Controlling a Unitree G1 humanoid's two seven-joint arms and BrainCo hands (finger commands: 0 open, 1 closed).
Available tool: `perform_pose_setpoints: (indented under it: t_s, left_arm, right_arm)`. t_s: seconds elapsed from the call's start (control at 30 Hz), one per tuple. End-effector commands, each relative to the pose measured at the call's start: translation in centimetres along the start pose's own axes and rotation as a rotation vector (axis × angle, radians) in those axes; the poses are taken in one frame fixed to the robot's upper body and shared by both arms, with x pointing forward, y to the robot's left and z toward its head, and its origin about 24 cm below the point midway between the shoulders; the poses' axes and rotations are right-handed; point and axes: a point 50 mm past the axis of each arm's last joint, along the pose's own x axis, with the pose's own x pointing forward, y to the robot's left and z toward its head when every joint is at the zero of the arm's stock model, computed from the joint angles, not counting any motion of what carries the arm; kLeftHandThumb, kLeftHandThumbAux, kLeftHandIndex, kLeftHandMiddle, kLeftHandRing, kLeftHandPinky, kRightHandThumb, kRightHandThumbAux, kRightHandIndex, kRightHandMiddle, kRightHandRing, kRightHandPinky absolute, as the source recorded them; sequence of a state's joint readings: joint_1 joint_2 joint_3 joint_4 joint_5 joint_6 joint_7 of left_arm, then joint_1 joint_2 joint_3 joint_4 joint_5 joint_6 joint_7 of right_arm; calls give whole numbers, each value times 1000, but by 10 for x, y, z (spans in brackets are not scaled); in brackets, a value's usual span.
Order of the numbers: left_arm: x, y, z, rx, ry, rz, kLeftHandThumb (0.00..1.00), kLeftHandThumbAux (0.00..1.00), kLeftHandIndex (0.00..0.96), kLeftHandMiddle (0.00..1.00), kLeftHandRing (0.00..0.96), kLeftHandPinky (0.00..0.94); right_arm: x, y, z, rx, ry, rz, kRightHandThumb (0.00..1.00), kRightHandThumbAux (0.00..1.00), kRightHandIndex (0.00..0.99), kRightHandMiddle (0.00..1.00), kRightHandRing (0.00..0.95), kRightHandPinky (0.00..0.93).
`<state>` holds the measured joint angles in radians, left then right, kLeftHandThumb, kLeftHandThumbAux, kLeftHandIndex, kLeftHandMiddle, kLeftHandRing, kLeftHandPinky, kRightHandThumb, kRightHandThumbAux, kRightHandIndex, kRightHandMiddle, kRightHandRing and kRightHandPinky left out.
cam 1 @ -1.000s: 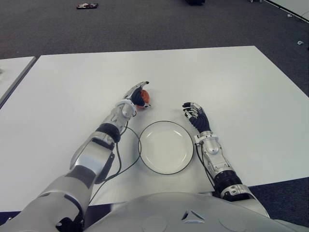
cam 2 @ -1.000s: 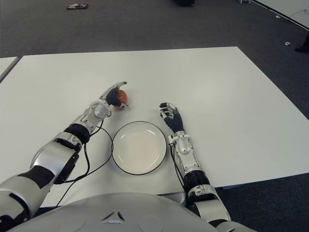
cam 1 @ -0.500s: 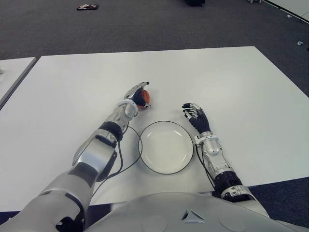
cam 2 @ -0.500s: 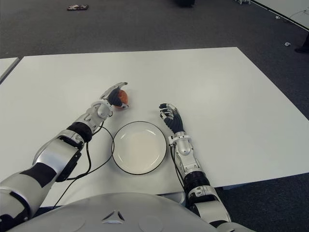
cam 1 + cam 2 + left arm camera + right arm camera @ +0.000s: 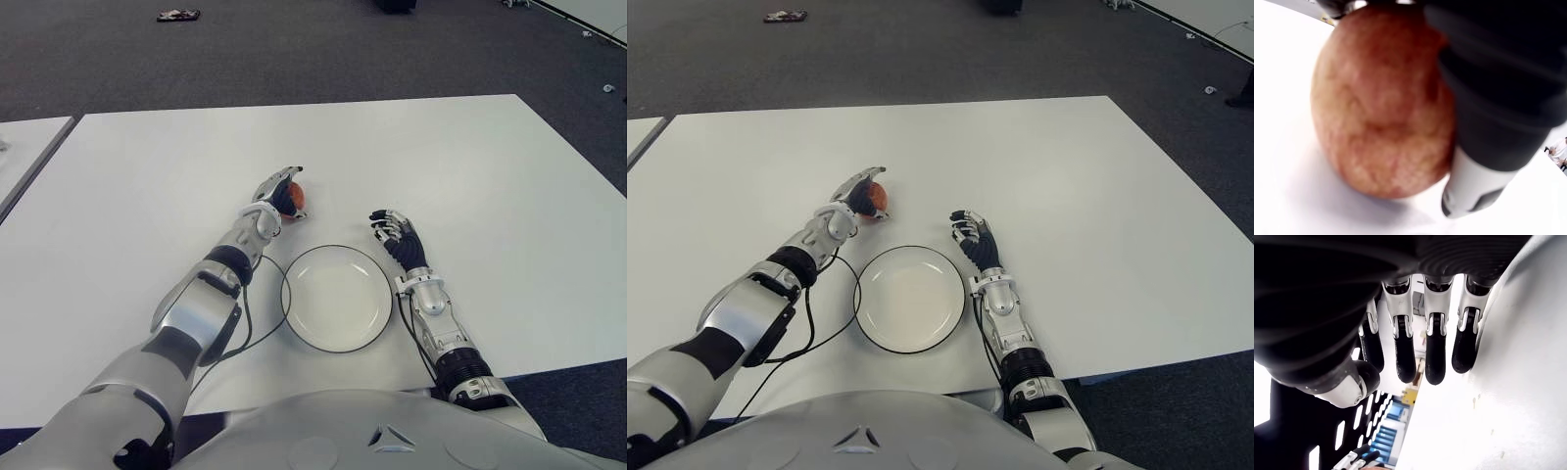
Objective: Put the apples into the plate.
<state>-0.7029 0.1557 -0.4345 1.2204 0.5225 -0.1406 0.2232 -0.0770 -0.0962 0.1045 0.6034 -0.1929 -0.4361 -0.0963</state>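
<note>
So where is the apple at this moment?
The apple sits on the white table, against the left robot hand, just beyond the empty plate's far-left rim.

Apple: mottled red-brown skin, dull sheen. Plate: smooth glossy white, dark rim. Desk: smooth matt white. Floor: dark, rough carpet.

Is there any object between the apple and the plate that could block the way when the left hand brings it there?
Nothing visible blocks it. The left hand is open beside the apple on the white table, just beyond the plate. Only bare table lies between them. The right hand shows to the right of the plate, off that path.
</note>
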Motion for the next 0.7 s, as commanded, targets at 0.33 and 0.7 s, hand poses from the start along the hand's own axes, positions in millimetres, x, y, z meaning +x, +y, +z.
perform_pose_setpoints:
  t_s: [0.33,0.7]
  left_arm:
    - [-18,-38,-28,150,127,-68,1,251,162,263,350,490]
    - [-23,-46,-29,176,139,6,17,429,715,781,778,808]
  right_arm:
    - [-20,3,-29,-12,151,19,688,682,290,352,341,342]
    - [-20,3,-28,-12,147,14,687,690,288,349,338,341]
